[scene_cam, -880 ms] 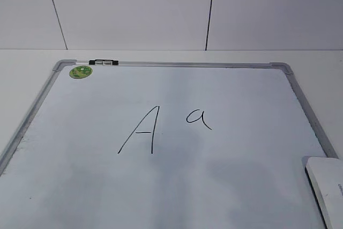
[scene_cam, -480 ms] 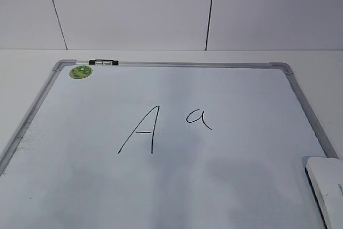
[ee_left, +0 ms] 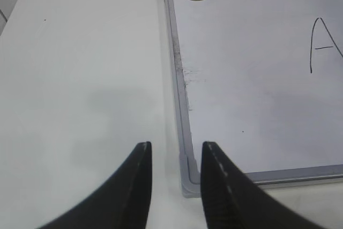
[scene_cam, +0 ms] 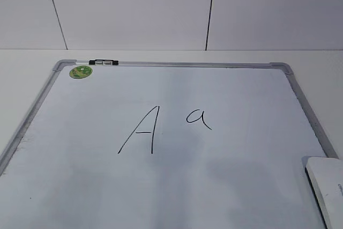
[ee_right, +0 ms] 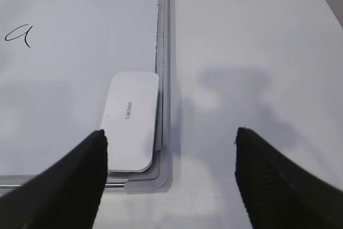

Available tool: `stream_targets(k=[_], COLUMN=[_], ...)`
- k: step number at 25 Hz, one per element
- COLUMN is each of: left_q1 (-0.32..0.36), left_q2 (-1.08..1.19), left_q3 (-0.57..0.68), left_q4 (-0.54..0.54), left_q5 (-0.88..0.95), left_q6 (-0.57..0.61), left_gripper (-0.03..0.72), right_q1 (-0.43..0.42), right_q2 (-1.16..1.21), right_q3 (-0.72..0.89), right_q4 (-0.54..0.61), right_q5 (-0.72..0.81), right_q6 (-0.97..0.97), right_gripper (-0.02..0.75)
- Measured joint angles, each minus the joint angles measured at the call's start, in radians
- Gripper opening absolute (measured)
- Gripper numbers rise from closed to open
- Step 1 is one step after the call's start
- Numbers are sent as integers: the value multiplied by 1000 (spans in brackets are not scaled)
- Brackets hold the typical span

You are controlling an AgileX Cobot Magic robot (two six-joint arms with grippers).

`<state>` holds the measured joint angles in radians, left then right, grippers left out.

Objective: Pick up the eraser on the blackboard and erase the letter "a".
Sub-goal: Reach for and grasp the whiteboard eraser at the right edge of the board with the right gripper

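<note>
The blackboard (scene_cam: 214,175) is a white dry-erase board with a silver-grey frame, lying flat on the table. The letter "a" (scene_cam: 199,118) is written right of a taller capital "A" (scene_cam: 141,130); it also shows in the right wrist view (ee_right: 19,35). The eraser (ee_right: 130,120) is a white rounded block lying in the board's near right corner, also at the exterior view's lower right edge (scene_cam: 328,186). My right gripper (ee_right: 170,143) is open wide and empty, above the board's corner, just right of the eraser. My left gripper (ee_left: 176,151) is open and empty over the board's near left corner.
A green round sticker (scene_cam: 81,71) and a small black clip (scene_cam: 104,63) sit at the board's far left corner. White table (ee_left: 80,79) lies left of the board and also right of it (ee_right: 257,52). A white panelled wall (scene_cam: 171,9) stands behind.
</note>
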<state>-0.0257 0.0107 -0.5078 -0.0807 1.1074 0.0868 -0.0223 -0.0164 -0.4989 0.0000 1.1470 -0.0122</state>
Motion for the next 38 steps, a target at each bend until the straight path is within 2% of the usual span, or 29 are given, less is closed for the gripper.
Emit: stream_targets(k=[19, 38], left_q1=[0, 0], left_q2=[0, 0], left_q3=[0, 0], left_q4=[0, 0], left_q5=[0, 0], left_q6=[0, 0], left_gripper=[235, 236], right_q1=[21, 22], right_q2=[2, 362], right_q3=[0, -50], right_q4=[0, 11], right_q5=[0, -60], right_q6=[3, 12], right_gripper=[592, 592])
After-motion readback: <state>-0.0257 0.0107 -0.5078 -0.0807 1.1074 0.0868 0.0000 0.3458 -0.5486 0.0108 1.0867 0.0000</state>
